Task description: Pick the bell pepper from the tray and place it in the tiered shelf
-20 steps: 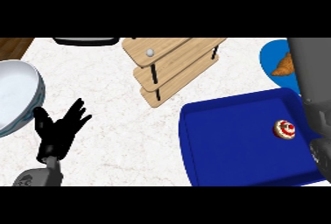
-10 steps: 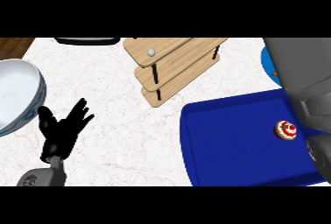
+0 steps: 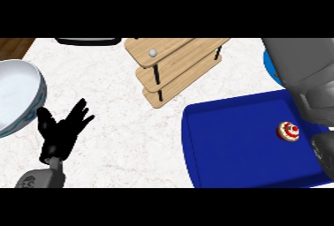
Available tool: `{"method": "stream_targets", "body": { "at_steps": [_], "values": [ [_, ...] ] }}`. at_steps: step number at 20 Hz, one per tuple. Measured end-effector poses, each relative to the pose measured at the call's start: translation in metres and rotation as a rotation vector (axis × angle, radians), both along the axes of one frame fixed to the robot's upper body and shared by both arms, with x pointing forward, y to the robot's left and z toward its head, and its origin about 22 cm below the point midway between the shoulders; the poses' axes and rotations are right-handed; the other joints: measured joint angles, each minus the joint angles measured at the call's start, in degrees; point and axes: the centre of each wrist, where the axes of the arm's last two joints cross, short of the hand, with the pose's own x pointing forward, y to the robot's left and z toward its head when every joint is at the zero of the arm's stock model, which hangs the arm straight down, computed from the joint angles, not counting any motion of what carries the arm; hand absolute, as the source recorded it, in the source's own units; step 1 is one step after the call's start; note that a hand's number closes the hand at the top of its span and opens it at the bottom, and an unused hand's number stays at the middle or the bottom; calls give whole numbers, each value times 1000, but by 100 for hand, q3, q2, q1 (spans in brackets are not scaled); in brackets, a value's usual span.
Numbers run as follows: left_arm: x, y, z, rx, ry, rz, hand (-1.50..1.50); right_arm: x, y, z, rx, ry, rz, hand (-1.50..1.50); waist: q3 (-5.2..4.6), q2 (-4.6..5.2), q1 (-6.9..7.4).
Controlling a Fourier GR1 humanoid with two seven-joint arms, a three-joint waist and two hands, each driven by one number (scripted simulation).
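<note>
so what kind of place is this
Probably a kitchen counter: a pale marbled worktop, a wooden tiered shelf, a white bowl at the left and a blue tray.

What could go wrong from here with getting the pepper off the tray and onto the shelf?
1. The right forearm hangs over the right edge of the tray, close beside the bell pepper. Its hand does not show, so the arm might nudge the pepper before any grasp.
2. The tiered shelf has narrow boards, so the round pepper might roll off once set down.
</note>
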Motion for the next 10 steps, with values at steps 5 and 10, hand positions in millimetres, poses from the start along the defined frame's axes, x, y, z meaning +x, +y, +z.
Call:
{"method": "stream_targets", "body": {
  "at_steps": [5,10],
  "values": [
    [-1,-3,-1,0,3,13,0,3,-4,5,62,37,-30,-150,2,-7,-17],
    [-3,-6,-2,2,-9,12,0,7,-11,5,216,130,-56,-150,3,-10,-20]
  ]
}}
